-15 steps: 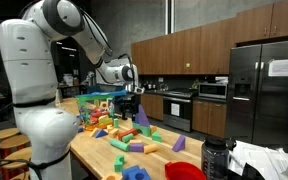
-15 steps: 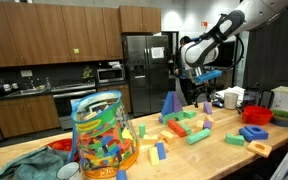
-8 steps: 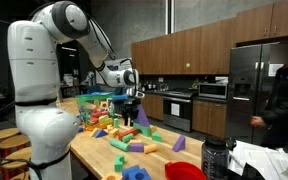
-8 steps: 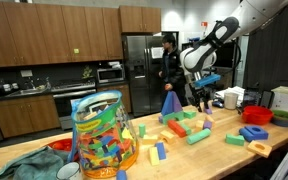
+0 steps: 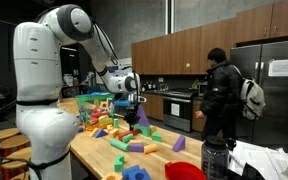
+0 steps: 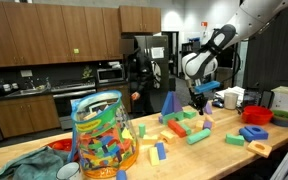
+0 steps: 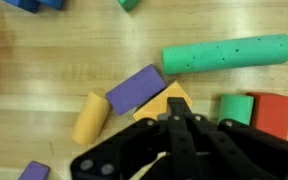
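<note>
Wrist view and both exterior views of 1 arm at a block-strewn tabletop (image 5: 92,150). A sheet (image 5: 282,67) on the refrigerator (image 5: 264,100) door bears print too small to read. The white arm (image 5: 69,22) rises from its base, bends at the shoulder and slopes down to the wrist, so that the tool (image 5: 133,110) points straight down over the blocks. In an exterior view the tool (image 6: 197,106) hangs low over the tabletop. In the wrist view the tool (image 7: 179,120) has its 2 fingers pressed together, with the tips overlapping the near edge of the orange block (image 7: 170,98) in the picture, but hanging well above it without touching it. The orange block lies flat directly ahead of the tips, against a purple block (image 7: 136,88). A yellow cylinder (image 7: 91,117) lies farther out on that same side. A long green cylinder (image 7: 227,54) dotted with holes lies well ahead of the tool. A person (image 5: 220,90) stands far beyond the tool, by the kitchen units.
</note>
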You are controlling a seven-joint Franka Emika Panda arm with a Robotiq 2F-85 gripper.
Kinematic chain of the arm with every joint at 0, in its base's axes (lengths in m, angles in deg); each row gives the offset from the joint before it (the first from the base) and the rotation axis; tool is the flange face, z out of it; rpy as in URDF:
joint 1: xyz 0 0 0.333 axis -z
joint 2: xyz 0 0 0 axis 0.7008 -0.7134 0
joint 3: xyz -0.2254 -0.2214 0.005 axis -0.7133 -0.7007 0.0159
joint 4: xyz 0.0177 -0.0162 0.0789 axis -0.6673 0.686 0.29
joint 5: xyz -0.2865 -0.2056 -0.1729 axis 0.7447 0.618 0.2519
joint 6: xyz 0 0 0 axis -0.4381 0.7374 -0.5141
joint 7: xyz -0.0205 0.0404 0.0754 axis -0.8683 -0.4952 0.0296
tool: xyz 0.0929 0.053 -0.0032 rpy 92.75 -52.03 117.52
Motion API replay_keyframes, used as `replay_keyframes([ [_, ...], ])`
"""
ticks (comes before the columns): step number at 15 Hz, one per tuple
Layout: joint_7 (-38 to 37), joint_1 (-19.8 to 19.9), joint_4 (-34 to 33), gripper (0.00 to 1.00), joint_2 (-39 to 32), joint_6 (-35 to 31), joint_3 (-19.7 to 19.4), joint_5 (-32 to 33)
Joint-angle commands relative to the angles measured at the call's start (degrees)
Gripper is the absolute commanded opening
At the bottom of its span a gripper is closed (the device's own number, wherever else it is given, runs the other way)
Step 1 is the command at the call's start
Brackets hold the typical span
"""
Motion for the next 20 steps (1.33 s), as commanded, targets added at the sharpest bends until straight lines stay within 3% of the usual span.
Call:
replay_keyframes([
  [1,0.1,-0.7,2.6,0.0,-1.4,-5.8,-0.9,-0.5],
  [9,0.6,-2.1,6.6,0.0,-2.6,-9.9,-0.3,-1.1],
  [20,-0.3,-8.3,10.4,0.0,-1.5,-10.4,3.4,1.3],
])
